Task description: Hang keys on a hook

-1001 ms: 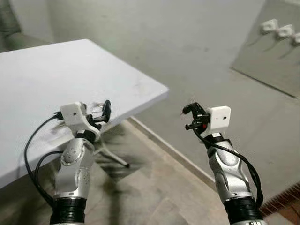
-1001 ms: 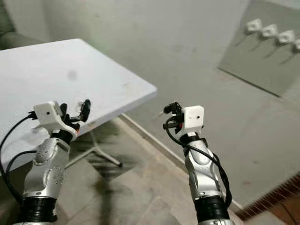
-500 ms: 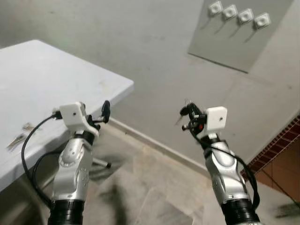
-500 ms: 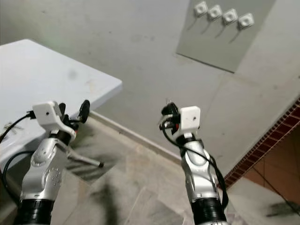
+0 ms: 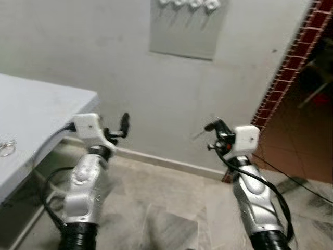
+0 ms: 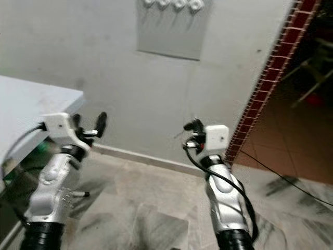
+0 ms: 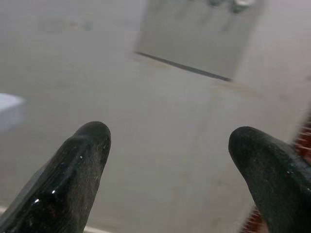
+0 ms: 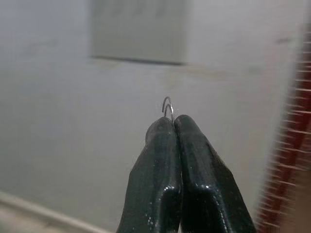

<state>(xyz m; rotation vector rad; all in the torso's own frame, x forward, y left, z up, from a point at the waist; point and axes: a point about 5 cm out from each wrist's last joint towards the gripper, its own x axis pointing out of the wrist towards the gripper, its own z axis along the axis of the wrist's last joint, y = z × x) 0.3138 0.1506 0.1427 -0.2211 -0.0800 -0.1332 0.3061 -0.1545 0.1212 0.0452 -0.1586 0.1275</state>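
Now the whole view has swung since a second ago: the white table, which then took up much of the left side, has slid off to the left edge, and the grey wall panel carrying the row of white hooks has gone from the upper right corner to almost straight ahead, at the top of the picture. A red brick pillar has come into sight on the right. That is the camera turning with the robot, not the things moving; both arms sit much as they did, raised in front of the body.

The right gripper has its two black fingers pressed together on a thin wire key ring, of which a small loop pokes out beyond the tips; in the left eye view a faint blurred sliver of the keys hangs off the same gripper. The left gripper has its fingers spread wide with nothing between them, aimed at the same wall.

A second small ring lies on the table, well apart from either arm.

Judging from this, the robot now squarely faces the hooks, but they are high and still well apart from the keys, so approaching and raising the right arm seems to remain.
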